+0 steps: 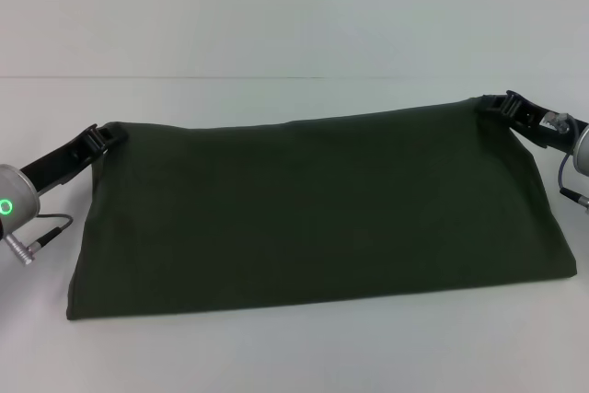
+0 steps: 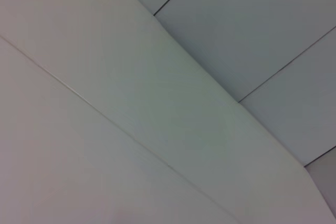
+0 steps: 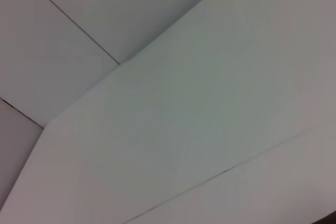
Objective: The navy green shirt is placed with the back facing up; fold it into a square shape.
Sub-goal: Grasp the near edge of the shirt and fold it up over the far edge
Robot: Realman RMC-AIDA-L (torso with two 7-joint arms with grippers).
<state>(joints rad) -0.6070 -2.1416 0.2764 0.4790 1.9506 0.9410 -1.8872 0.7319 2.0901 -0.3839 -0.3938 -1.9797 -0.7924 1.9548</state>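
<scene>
The navy green shirt (image 1: 313,213) shows in the head view as a wide dark olive band across the white table, its plain side up and no sleeves showing. Its far edge runs taut between my two grippers and sits higher on the right. My left gripper (image 1: 107,135) is shut on the far left corner. My right gripper (image 1: 492,104) is shut on the far right corner. The near edge rests on the table. Both wrist views show only pale panels with thin seams, with no shirt or fingers in them.
The white table (image 1: 294,356) extends in front of the shirt, and a pale wall rises behind it. A cable (image 1: 41,232) hangs by my left wrist, and another cable (image 1: 566,186) by my right wrist.
</scene>
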